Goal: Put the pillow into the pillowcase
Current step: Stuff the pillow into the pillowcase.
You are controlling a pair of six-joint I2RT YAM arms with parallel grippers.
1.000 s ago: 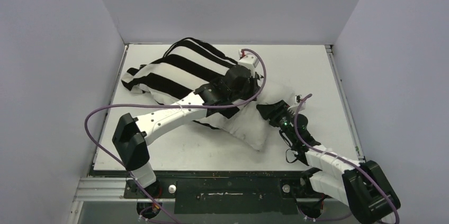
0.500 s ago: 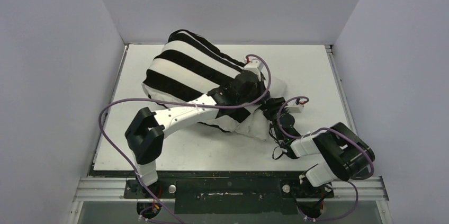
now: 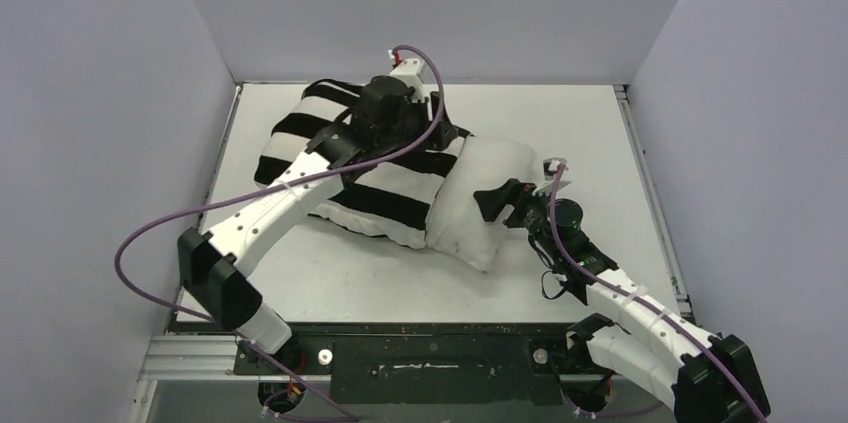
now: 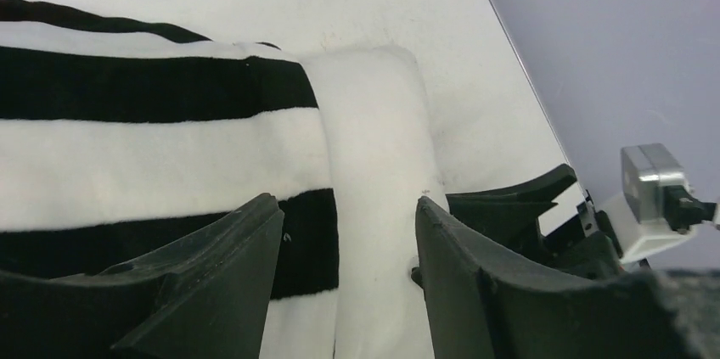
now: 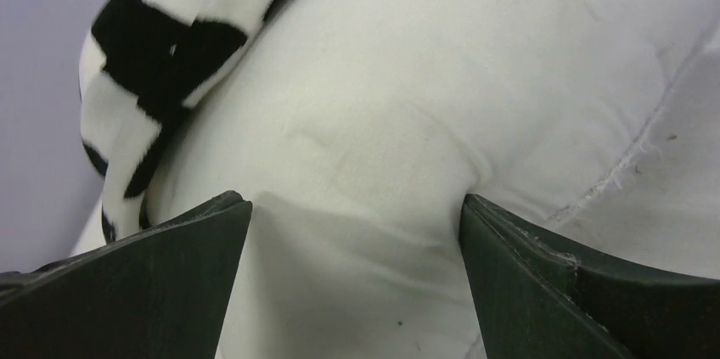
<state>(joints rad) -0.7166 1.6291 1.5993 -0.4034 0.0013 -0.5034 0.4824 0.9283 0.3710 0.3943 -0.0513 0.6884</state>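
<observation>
The pillow's [image 3: 470, 205] bare end presses against the right claw [image 5: 354, 202], spread open, its long axis running left into the pillowcase [image 3: 330, 158]. The left claw [image 4: 346, 204] hovers released over the case's mouth.

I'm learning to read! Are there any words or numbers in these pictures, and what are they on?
None to read: no words, numbers or signs show on the plump off-white fabric pillow, the black-and-white striped cloth pillowcase or the white robot arms.
</observation>
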